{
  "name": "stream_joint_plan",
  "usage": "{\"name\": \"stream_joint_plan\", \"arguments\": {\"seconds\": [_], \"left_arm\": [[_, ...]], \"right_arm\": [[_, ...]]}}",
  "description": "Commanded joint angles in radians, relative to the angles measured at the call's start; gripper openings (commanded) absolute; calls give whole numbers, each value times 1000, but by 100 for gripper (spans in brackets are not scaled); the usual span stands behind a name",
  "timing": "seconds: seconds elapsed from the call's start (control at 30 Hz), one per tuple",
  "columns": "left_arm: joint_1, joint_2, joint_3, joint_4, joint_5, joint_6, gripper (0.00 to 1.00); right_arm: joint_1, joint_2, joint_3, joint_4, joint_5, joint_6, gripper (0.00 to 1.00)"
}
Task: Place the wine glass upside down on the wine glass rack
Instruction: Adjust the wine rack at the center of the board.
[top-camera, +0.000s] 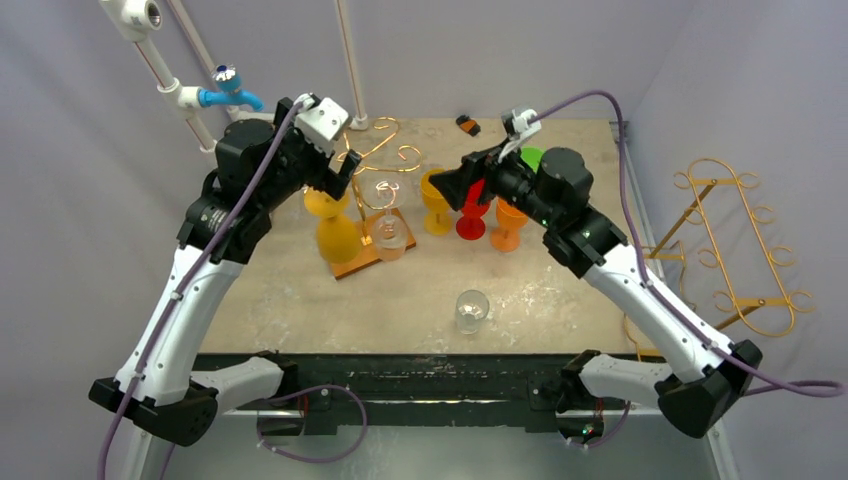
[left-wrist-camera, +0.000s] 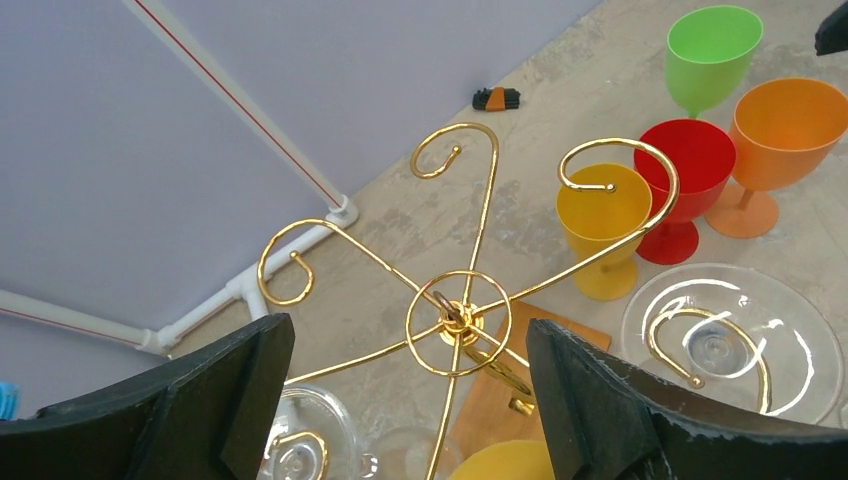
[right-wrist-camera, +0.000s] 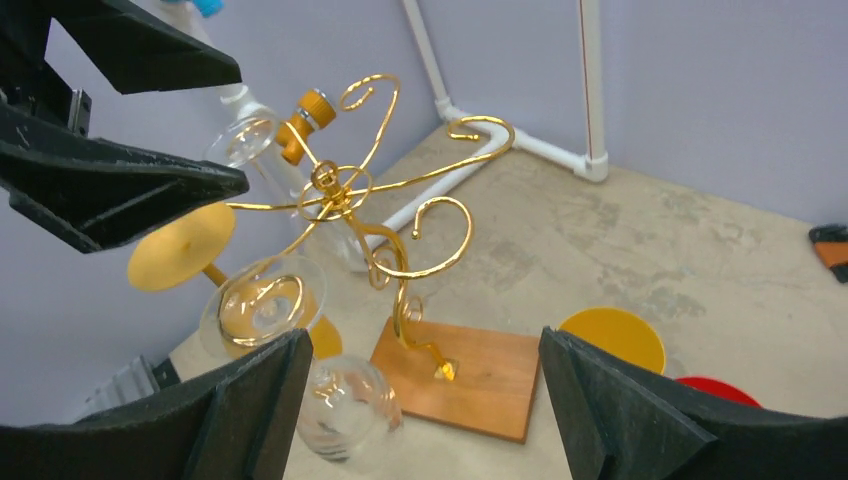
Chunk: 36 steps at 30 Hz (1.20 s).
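Curly gold wire rack (left-wrist-camera: 456, 321), clr glass (top-camera: 472, 309)

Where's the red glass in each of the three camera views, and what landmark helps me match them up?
Top external: red glass just right of centre.
Left wrist: red glass at upper right.
Right wrist: only a sliver of the red glass shows, at the bottom edge, right of centre.
Shared landmark: the gold rack, which lies left of the glass in all three views.
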<state>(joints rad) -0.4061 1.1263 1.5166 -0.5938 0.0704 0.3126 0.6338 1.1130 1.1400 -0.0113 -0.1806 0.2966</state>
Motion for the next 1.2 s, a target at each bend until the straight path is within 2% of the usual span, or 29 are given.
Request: {"name": "stream_joint_plan", "arguments": {"seconds": [0.0, 0.17, 0.33, 0.7, 0.77, 0.83, 0.93, 1.17], "left_arm": [[0, 25, 28, -10, -31, -65, 92], [0, 44, 32, -16, -42, -80, 83], [0, 65, 41, -17, -28, -89, 75], [0, 96, 37, -22, 5, -92, 37], [0, 98, 35, -21, 9, -93, 33], [0, 103, 33, -19, 17, -95, 32], [0, 110, 29, -17, 27, -95, 28], [0, 124, 15, -20, 37, -79, 21]], "right_arm": [[-6, 129, 230, -223, 7, -8, 92], [-9, 279, 429, -309, 20, -13, 85], [-19, 373, 541, -330, -6, 1, 80], [-22, 449, 567, -324, -87, 20, 66], [-21, 442, 551, -310, -95, 27, 63], [-22, 438, 532, -297, -108, 34, 58], [-21, 439, 521, -297, -120, 40, 45], [-22, 428, 495, -280, -128, 54, 24]]}}
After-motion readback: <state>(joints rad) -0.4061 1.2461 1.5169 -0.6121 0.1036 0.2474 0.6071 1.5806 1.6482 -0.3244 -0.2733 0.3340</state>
